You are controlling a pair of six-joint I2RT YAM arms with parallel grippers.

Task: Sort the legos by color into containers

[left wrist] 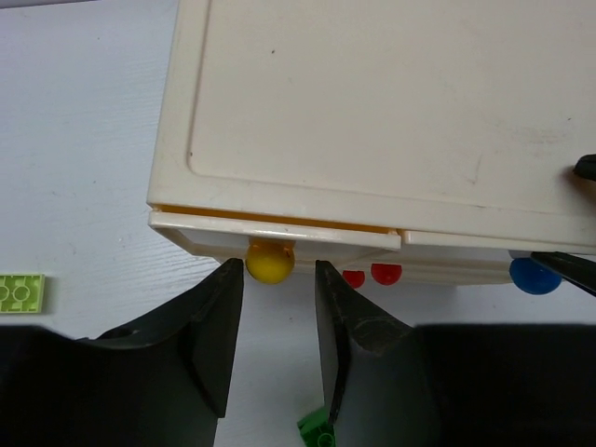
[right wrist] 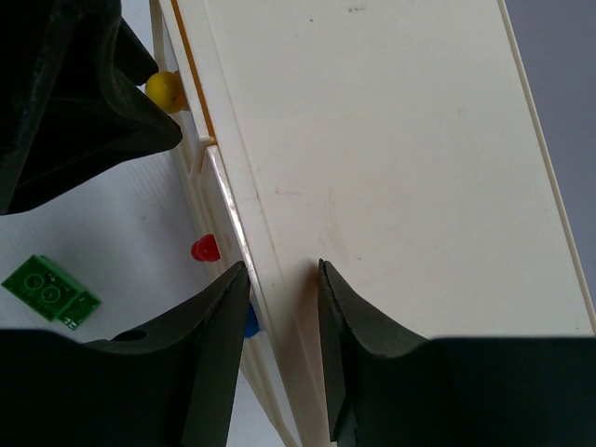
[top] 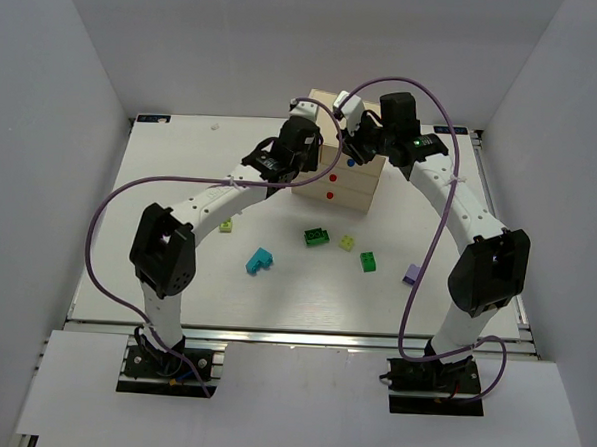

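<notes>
Here, the left end effector stood open, the yellow knob at its twelve o'clock between unclamped fingertips, while the right end effector, part shut, gripped the chest edge, legos loose at the chest's six o'clock.

Table: white top; we see it under everything listed here.
Chest: cream, standing just ahead of the left gripper.
Lime brick: flat, off that gripper's left side.
Dark green brick: behind its fingertips, wristward.
Cyan brick, lavender brick: we find these farther back still.
</notes>
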